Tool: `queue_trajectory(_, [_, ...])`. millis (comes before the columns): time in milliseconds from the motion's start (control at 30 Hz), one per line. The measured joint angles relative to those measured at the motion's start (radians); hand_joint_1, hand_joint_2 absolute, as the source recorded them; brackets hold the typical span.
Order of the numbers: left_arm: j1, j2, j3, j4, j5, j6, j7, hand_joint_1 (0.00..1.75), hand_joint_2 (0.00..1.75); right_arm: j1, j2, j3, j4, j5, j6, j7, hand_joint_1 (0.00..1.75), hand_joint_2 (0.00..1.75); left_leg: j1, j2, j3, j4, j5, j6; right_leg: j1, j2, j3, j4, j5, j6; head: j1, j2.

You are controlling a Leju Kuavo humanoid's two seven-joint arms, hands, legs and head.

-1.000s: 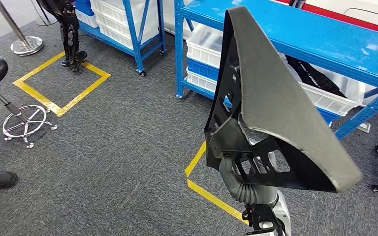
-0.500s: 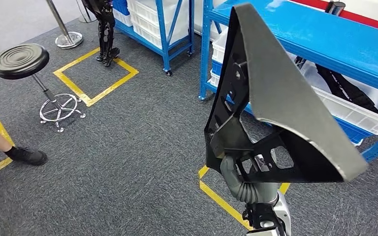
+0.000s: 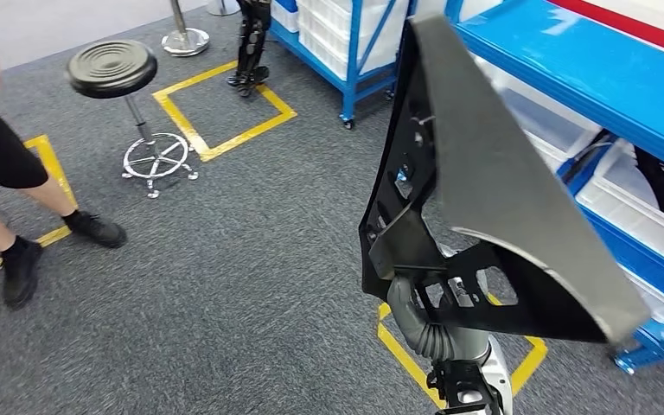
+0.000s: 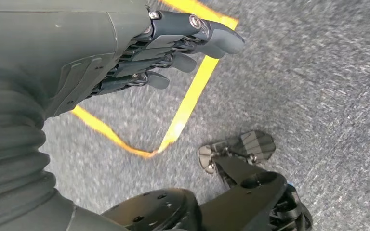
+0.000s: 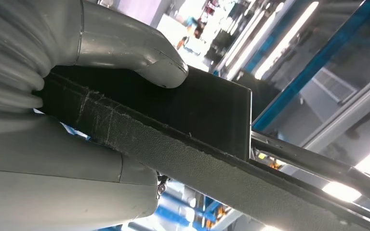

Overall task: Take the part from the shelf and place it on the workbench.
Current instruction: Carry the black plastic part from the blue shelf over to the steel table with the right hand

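A large dark triangular part (image 3: 484,173), with a grey felt-like face and a black ribbed frame behind it, stands upright in front of me in the head view. My right hand (image 3: 408,301) grips its lower frame from below. In the right wrist view the grey thumb (image 5: 142,50) presses on the part's black panel (image 5: 207,113), with the felt edge running across the palm. My left hand (image 4: 173,53) hangs over the grey carpet, its fingers apart and holding nothing.
A blue shelf (image 3: 605,78) with white bins (image 3: 640,207) stands at the right. A second blue rack (image 3: 354,52) is at the back. A black stool (image 3: 112,67) and a person's legs (image 3: 17,199) are at the left. Yellow tape squares (image 3: 225,112) mark the carpet.
The whole picture has shifted: the camera has turned away from the shelf, and the stool and a person have come further into view at left. The part stays held the same way.
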Motion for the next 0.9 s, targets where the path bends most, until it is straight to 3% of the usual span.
queue_trajectory(33, [0.001,0.0,0.003,0.0,0.003,-0.005,0.0,0.0,1.75,0.0,-0.001,0.0,0.0,-0.001,0.0,0.0,1.75,1.75,0.0,-0.015,-0.002,0.0,0.002,0.001,-0.001,0.003,-0.018,0.03,-0.005,0.004,0.0,0.0])
queue_trajectory(67, [0.001,0.001,0.005,0.0,0.005,-0.008,0.0,0.0,1.75,0.001,-0.001,0.0,0.0,-0.001,0.0,0.0,1.75,1.75,0.0,-0.029,-0.002,0.0,0.003,0.0,-0.002,0.005,-0.015,0.018,0.007,0.012,0.0,0.0])
queue_trajectory(133, [0.002,0.001,0.009,0.0,0.008,-0.014,0.0,0.0,1.75,0.0,-0.002,0.0,0.0,-0.002,0.001,0.0,1.75,1.75,0.002,-0.057,-0.003,0.0,0.008,-0.004,-0.007,0.022,0.045,-0.111,0.065,0.029,0.0,0.0])
queue_trajectory(167, [0.002,0.002,0.011,0.0,0.009,-0.016,-0.001,0.0,1.75,0.0,-0.002,0.0,0.0,-0.003,0.001,0.0,1.75,1.75,0.001,-0.07,-0.004,0.001,0.01,-0.009,-0.008,0.041,0.077,-0.181,0.091,0.031,0.0,0.0])
queue_trajectory(233, [0.003,0.002,0.014,0.0,0.01,-0.02,-0.005,0.0,1.75,0.0,-0.002,-0.001,0.0,-0.003,0.002,-0.001,1.75,1.75,-0.001,-0.089,-0.007,0.001,0.014,-0.02,-0.007,0.065,0.112,-0.258,0.117,0.025,0.0,0.0])
queue_trajectory(300, [0.005,0.003,0.016,0.0,0.01,-0.019,-0.011,0.0,1.75,0.0,-0.002,-0.001,0.0,-0.002,0.002,-0.001,1.75,1.75,0.001,-0.105,-0.011,-0.004,0.021,-0.033,-0.003,0.054,0.117,-0.265,0.124,0.01,0.0,0.0])
queue_trajectory(333, [0.007,0.005,0.017,0.0,0.01,-0.019,-0.013,0.0,1.75,0.0,-0.002,-0.002,0.0,-0.002,0.002,-0.001,1.75,1.75,0.002,-0.101,-0.015,-0.003,0.022,-0.038,-0.005,0.043,0.12,-0.268,0.129,0.003,0.0,0.0])
queue_trajectory(367, [0.009,0.006,0.018,0.0,0.008,-0.019,-0.014,0.0,1.75,0.0,-0.001,-0.003,0.0,-0.002,0.002,-0.002,1.75,1.75,0.001,-0.081,-0.022,0.01,0.013,-0.042,-0.008,0.031,0.123,-0.272,0.133,-0.005,-0.001,0.0])
queue_trajectory(400, [0.01,0.007,0.018,0.0,0.007,-0.019,-0.015,0.0,1.75,0.001,0.0,-0.004,0.0,-0.002,0.002,-0.002,1.75,1.75,0.0,-0.053,-0.036,0.041,-0.007,-0.046,-0.011,0.019,0.125,-0.276,0.137,-0.012,-0.004,0.0])
queue_trajectory(467, [0.009,0.007,0.018,0.0,0.002,-0.018,-0.018,0.0,1.75,0.005,0.001,-0.006,0.0,-0.002,0.002,-0.003,1.75,1.75,0.0,0.008,-0.087,0.158,-0.076,-0.05,-0.01,-0.006,0.126,-0.278,0.139,-0.02,-0.006,0.0])
queue_trajectory(533, [0.008,0.007,0.018,0.0,-0.003,-0.016,-0.022,0.0,1.75,0.008,0.001,-0.008,0.0,-0.002,0.002,-0.003,1.75,1.75,0.006,0.026,-0.133,0.263,-0.119,-0.056,-0.006,-0.033,0.125,-0.277,0.139,-0.022,-0.006,0.0])
queue_trajectory(567, [0.009,0.006,0.018,0.0,-0.005,-0.016,-0.024,0.0,1.75,0.008,0.002,-0.008,0.0,-0.002,0.002,-0.003,1.75,1.75,0.009,0.03,-0.133,0.27,-0.115,-0.059,-0.006,-0.046,0.125,-0.277,0.138,-0.021,-0.007,0.0])
queue_trajectory(600, [0.009,0.007,0.018,0.0,-0.007,-0.015,-0.025,0.0,1.75,0.01,0.002,-0.008,0.0,-0.002,0.002,-0.003,1.75,1.75,0.012,0.037,-0.113,0.238,-0.095,-0.062,-0.006,-0.058,0.125,-0.276,0.137,-0.02,-0.007,0.0])
queue_trajectory(667, [0.008,0.006,0.018,0.0,-0.01,-0.015,-0.028,0.0,1.75,0.011,0.002,-0.008,0.0,-0.002,0.002,-0.003,1.75,1.75,0.014,0.068,-0.036,0.11,-0.043,-0.064,-0.004,-0.078,0.129,-0.275,0.131,-0.012,-0.008,0.0])
queue_trajectory(733, [0.006,0.004,0.017,0.0,-0.014,-0.017,-0.03,0.0,1.75,0.011,0.002,-0.008,0.0,-0.002,0.002,-0.003,1.75,1.75,0.01,0.089,0.011,0.026,-0.021,-0.056,0.001,-0.093,0.129,-0.272,0.124,0.0,-0.005,0.0])
queue_trajectory(833, [0.006,0.003,0.017,0.0,-0.018,-0.015,-0.032,0.0,1.75,0.011,0.002,-0.009,0.0,-0.001,0.002,-0.004,1.75,1.75,0.002,0.063,0.008,0.012,-0.016,-0.035,0.001,-0.113,0.132,-0.273,0.122,0.015,-0.002,0.0])
queue_trajectory(900, [0.005,0.004,0.017,0.0,-0.021,-0.008,-0.036,0.0,1.75,0.012,0.002,-0.01,-0.001,0.001,0.001,-0.004,1.75,1.75,0.003,0.042,0.006,0.007,-0.009,-0.02,-0.003,-0.082,0.113,-0.236,0.098,0.019,0.0,0.0])
